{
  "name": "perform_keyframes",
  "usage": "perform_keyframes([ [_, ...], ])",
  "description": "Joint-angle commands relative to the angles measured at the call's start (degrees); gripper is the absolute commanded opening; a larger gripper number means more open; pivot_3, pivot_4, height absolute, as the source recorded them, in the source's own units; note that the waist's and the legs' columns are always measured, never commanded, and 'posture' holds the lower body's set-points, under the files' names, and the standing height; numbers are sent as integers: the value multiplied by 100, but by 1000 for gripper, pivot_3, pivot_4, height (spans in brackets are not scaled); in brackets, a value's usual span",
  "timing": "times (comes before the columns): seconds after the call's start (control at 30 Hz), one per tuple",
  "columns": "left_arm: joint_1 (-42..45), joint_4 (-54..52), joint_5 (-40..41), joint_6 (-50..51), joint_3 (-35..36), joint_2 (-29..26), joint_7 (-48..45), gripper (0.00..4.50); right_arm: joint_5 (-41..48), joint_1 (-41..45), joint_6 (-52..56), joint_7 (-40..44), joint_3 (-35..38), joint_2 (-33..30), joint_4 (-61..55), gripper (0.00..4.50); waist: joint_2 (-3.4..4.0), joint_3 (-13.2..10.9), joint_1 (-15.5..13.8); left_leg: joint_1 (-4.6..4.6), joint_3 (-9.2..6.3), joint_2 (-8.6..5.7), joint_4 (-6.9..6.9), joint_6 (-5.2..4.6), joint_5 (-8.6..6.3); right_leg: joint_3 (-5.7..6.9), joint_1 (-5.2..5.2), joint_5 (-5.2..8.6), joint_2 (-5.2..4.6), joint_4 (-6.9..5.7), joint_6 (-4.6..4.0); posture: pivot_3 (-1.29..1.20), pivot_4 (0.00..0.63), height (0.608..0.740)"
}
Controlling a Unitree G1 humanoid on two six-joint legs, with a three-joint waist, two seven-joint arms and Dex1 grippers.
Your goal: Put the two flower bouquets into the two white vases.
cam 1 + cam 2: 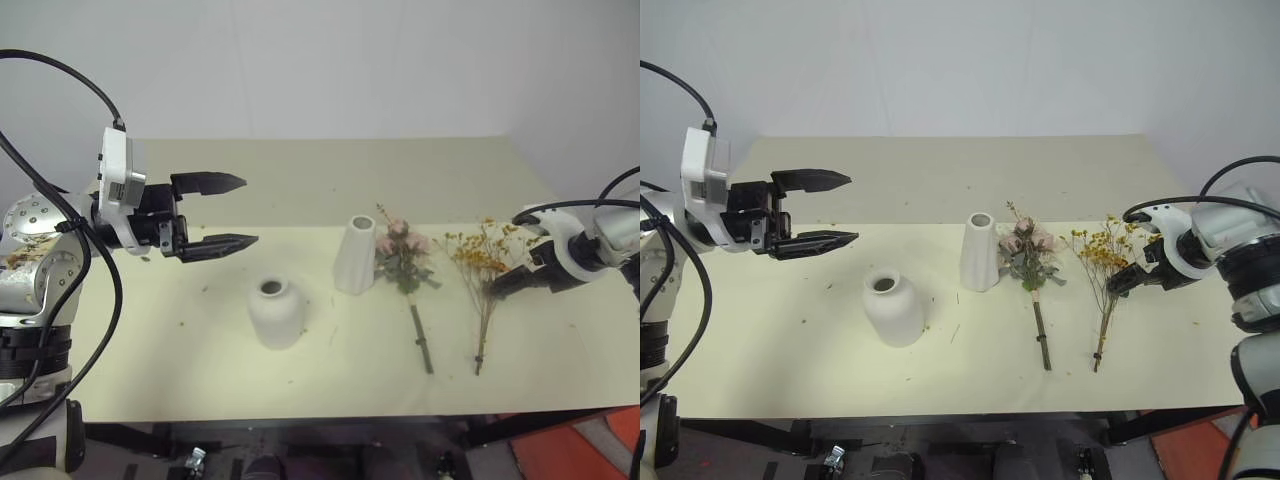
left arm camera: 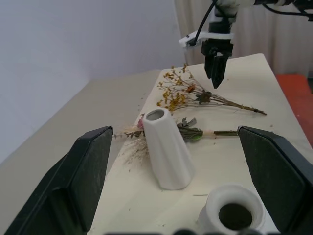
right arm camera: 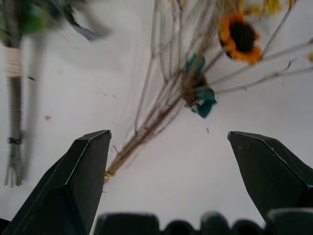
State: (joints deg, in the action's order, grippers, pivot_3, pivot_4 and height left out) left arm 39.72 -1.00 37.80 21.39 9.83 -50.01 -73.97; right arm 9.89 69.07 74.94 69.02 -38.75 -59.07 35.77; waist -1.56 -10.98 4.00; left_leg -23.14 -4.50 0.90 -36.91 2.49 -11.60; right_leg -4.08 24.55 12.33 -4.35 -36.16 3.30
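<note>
The short round-bellied white vase (image 1: 275, 312) stands at the table's front middle. The tall tapered white vase (image 1: 355, 255) is just behind it to the right. The pink rose bouquet (image 1: 402, 256) lies flat beside the tall vase, its stem toward the front edge. To its right lies the yellow-orange dried spray (image 1: 483, 262), also flat. My left gripper (image 1: 250, 211) hovers open and empty above the table, left of both vases, pointing toward them. My right gripper (image 3: 167, 133) is open and points down over the spray's thin stems (image 3: 146, 125), with nothing between its fingers.
The cream table (image 1: 180, 390) ends at a front edge close to me and at a white wall behind. Small dried bits are scattered on the tabletop. A red-orange surface (image 1: 590, 450) shows below the table's right front corner. Black cables loop beside both arms.
</note>
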Motion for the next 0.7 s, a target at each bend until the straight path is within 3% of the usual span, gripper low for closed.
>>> perform_keyframes([
  [0.03,203,-80,-26,-91,25,20,-24,4452,-300,212,-138,417,-246,16,219,4500,2,-1,5,0,0,0,0,0,0,0,0,0,0,-2,-1,0,150,740],
  [0.17,234,-145,-30,-65,-3,90,-10,4452,-523,144,-180,624,-437,225,559,4500,2,-1,8,0,-1,-1,-2,0,0,0,0,-1,0,-3,-2,0,150,740],
  [0.7,120,-327,-11,68,63,53,89,4452,-1167,430,-635,387,144,1432,2282,4500,2,-1,12,12,-4,-1,-6,1,1,0,-9,-10,2,-13,-14,0,150,740],
])
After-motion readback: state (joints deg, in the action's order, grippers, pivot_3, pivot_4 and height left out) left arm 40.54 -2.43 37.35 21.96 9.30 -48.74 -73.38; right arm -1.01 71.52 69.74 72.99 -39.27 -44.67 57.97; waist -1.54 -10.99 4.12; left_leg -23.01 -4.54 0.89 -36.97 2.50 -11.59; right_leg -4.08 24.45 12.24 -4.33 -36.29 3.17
